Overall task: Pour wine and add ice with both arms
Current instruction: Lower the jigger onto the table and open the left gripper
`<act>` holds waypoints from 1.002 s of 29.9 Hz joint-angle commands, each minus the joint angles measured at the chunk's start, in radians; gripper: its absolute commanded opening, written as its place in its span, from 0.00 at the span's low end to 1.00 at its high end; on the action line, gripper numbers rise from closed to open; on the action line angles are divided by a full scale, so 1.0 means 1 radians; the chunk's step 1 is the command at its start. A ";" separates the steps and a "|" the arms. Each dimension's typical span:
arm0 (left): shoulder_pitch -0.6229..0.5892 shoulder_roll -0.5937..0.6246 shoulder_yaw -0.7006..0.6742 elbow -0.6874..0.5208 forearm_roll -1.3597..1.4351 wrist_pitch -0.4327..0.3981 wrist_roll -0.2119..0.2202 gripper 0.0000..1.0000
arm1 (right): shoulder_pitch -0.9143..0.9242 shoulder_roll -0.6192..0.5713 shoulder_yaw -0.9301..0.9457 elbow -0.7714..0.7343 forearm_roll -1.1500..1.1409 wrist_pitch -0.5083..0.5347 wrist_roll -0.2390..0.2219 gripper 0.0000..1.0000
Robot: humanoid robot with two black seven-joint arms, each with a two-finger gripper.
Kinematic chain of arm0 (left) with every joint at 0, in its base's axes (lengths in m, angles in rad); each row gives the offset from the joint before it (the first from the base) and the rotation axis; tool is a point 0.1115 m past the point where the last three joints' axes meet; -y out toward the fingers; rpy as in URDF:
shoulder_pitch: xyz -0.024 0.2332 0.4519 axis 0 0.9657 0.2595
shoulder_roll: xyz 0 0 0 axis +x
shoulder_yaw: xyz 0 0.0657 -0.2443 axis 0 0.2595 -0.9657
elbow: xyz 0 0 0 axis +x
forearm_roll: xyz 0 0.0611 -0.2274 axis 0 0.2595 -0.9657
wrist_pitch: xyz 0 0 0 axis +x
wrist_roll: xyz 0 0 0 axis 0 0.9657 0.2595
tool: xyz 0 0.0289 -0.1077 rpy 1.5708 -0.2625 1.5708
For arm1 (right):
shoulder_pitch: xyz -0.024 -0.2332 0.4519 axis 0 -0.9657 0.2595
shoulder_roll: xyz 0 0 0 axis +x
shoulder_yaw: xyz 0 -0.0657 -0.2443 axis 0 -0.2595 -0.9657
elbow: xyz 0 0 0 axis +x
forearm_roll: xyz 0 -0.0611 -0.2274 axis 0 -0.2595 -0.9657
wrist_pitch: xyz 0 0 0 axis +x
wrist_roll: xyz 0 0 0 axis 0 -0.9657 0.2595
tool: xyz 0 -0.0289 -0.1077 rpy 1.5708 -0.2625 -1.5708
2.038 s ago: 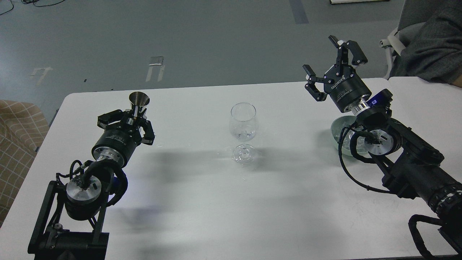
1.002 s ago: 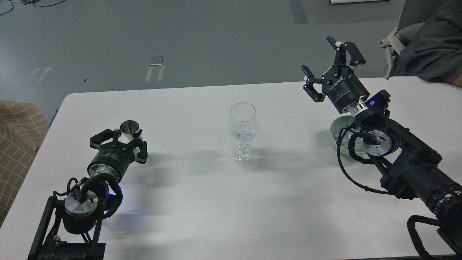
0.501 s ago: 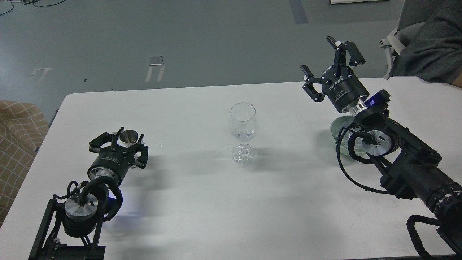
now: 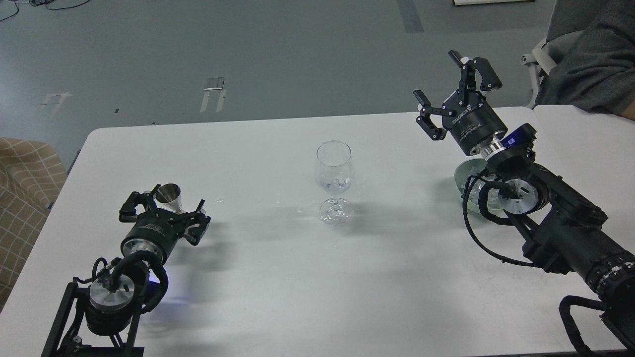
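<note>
Wine glass (image 4: pixel 334 171) is standing mid-tabletop (image 4: pixel 278 277), holding ice (image 4: pixel 336 185) at its bottom. Left of it, the left end effector (image 4: pixel 161 203) is sitting spread around a steel jigger (image 4: pixel 167 194), grip unconfirmed. Right of it, the right end effector (image 4: pixel 454 82) is hovering wide open, holding nothing, above a pale green bowl (image 4: pixel 464 173).

- The wine glass (image 4: pixel 334 173) stands upright at the middle of the tabletop (image 4: pixel 278 277), with ice (image 4: pixel 336 185) in its bowl.
- The metal cup (image 4: pixel 168 196) sits on the near left part, between the spread fingers of the left tool (image 4: pixel 162 209).
- The bowl (image 4: pixel 465 174) lies on the right, partly behind the right arm (image 4: pixel 555 218).
- The right tool (image 4: pixel 449 96) hangs above the far right edge.
</note>
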 commanded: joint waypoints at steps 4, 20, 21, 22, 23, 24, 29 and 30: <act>0.034 0.000 -0.020 -0.009 -0.010 -0.004 0.014 0.98 | -0.003 0.000 0.000 0.002 0.000 0.000 0.000 1.00; 0.125 0.000 -0.078 -0.038 -0.011 -0.096 0.060 0.98 | -0.006 -0.002 0.001 0.012 0.000 0.000 0.000 1.00; 0.135 0.000 -0.094 -0.047 -0.011 -0.104 0.068 0.98 | -0.006 -0.003 0.001 0.015 0.000 0.000 0.000 1.00; 0.141 0.000 -0.109 -0.052 -0.011 -0.111 0.071 0.98 | -0.006 -0.005 0.001 0.015 0.000 0.000 0.000 1.00; 0.144 0.000 -0.118 -0.054 -0.011 -0.121 0.071 0.98 | -0.006 -0.006 0.001 0.015 0.000 0.000 0.000 1.00; 0.148 0.000 -0.129 -0.057 -0.011 -0.130 0.071 0.98 | -0.006 -0.006 0.001 0.015 0.000 0.000 0.000 1.00; 0.157 0.000 -0.244 -0.064 -0.007 -0.285 0.057 0.98 | -0.006 -0.011 0.001 0.017 0.000 0.000 0.000 1.00; 0.157 0.000 -0.249 -0.064 -0.005 -0.298 0.054 0.98 | -0.006 -0.011 0.001 0.017 0.002 0.000 0.000 1.00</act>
